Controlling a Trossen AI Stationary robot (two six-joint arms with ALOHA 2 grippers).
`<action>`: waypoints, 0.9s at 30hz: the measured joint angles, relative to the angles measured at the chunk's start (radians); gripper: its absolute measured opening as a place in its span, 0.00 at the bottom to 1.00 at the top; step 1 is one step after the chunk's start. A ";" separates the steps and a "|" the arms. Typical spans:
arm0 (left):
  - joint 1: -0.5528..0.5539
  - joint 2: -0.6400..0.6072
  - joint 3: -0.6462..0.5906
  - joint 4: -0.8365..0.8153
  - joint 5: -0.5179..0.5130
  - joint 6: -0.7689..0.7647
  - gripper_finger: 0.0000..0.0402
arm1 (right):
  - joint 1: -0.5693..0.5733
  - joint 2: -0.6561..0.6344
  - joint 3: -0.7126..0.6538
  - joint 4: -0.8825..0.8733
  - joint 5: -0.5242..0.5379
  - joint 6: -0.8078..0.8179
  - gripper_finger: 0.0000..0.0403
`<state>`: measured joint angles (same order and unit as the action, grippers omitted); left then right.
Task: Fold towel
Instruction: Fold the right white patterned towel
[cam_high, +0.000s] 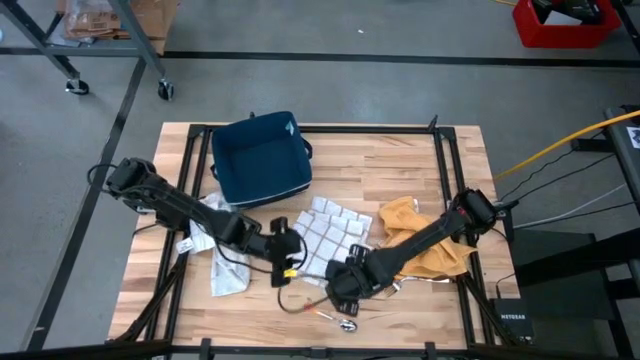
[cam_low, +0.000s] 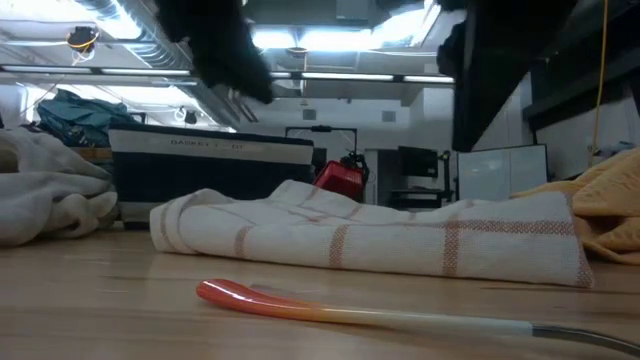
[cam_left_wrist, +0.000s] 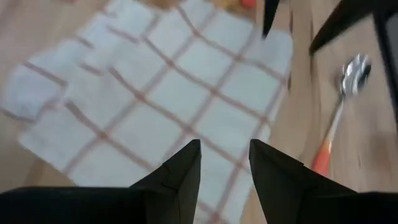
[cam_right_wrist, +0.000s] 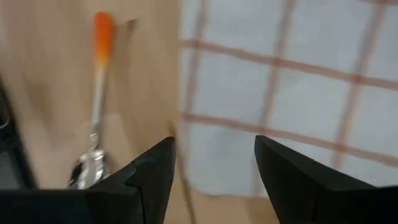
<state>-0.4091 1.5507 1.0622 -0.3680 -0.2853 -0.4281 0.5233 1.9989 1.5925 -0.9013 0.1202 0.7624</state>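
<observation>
Item: checked towel (cam_high: 328, 236), lying fairly flat at the table's middle front, already folded over. My left gripper (cam_high: 287, 252) and right gripper (cam_high: 343, 283) hover over its near edge, fingers apart and empty, placed, I judge, to pinch corners. Orange-handled spoon (cam_high: 322, 313) lies beside it.

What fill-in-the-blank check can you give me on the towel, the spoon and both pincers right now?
1. The checked towel lies between a grey cloth and a ____ cloth.
2. The spoon has an ____ handle.
3. The left pincer and the right pincer both stand ____ above the towel, holding nothing.
4. The dark blue ____ sits behind the towel.

Missing words: yellow; orange; open; bin
</observation>
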 joint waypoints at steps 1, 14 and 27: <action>-0.012 0.006 0.000 -0.030 0.007 0.026 0.32 | 0.013 0.006 0.000 0.008 0.008 0.000 0.56; -0.082 0.058 -0.010 -0.176 0.017 0.368 0.47 | 0.073 0.115 0.000 0.137 0.007 0.127 0.56; -0.080 0.194 -0.010 -0.159 0.013 0.512 0.52 | 0.071 0.139 0.000 0.071 0.067 0.180 0.56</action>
<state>-0.4887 1.7444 1.0527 -0.5265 -0.2727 0.0844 0.5941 2.1383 1.5925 -0.8307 0.1868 0.9421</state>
